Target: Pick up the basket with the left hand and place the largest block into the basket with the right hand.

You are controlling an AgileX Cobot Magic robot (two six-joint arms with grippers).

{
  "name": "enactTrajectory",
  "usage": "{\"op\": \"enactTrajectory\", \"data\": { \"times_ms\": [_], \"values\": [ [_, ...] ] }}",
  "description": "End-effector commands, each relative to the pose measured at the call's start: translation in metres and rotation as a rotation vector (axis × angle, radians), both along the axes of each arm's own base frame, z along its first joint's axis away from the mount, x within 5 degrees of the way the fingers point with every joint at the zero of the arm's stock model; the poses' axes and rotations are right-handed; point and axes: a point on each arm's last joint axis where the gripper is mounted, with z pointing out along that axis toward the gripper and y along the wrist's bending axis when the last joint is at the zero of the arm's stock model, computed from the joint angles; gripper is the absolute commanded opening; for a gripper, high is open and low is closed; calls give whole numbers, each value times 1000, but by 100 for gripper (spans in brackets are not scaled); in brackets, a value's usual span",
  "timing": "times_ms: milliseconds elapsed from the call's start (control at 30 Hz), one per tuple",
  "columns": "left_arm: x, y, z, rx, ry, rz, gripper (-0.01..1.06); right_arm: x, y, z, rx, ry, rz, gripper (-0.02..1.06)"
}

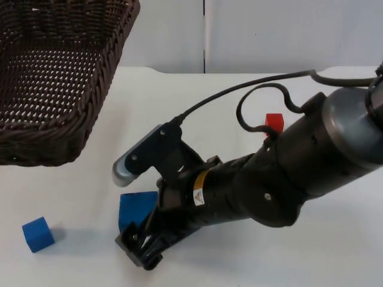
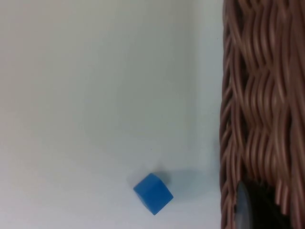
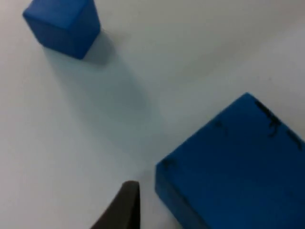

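reaching low over the near table, the right gripper sits at the large blue block, part hidden by the arm; the right wrist view shows one fingertip just beside that block, apart from it, so the fingers look spread and hold nothing. three blocks in all: two blue, one red. the small blue block lies near, well left of the large one. the red block lies farther back, partly hidden by the arm. one brown wicker basket hangs raised at far left, cut off by the edge. in the left wrist view the left gripper is at the basket's rim; its grip i cannot tell.
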Motion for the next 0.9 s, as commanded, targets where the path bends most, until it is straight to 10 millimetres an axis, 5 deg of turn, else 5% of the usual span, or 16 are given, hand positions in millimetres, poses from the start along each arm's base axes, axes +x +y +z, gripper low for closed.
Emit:
{"op": "enactTrajectory", "data": {
  "times_ms": [0,167,333,467,733,867],
  "values": [
    [-1,-1,5,-15,-14,13,0,-3,3,-2,8,8,20,102],
    [-1,-1,5,-15,-14,13,0,-4,8,-12,0,-8,89,98],
    [-2,-1,5,-17,-10,10,0,0,14,-12,28,-13,82,80],
    [-2,-1,5,-17,-10,10,0,0,14,-11,34,-17,84,62],
    [-2,-1,5,-17,-10,10,0,1,11,-3,-20,-31,101,2],
    [-1,-1,5,-14,-16,14,0,1,7,12,-74,-36,108,0]
  ]
}}
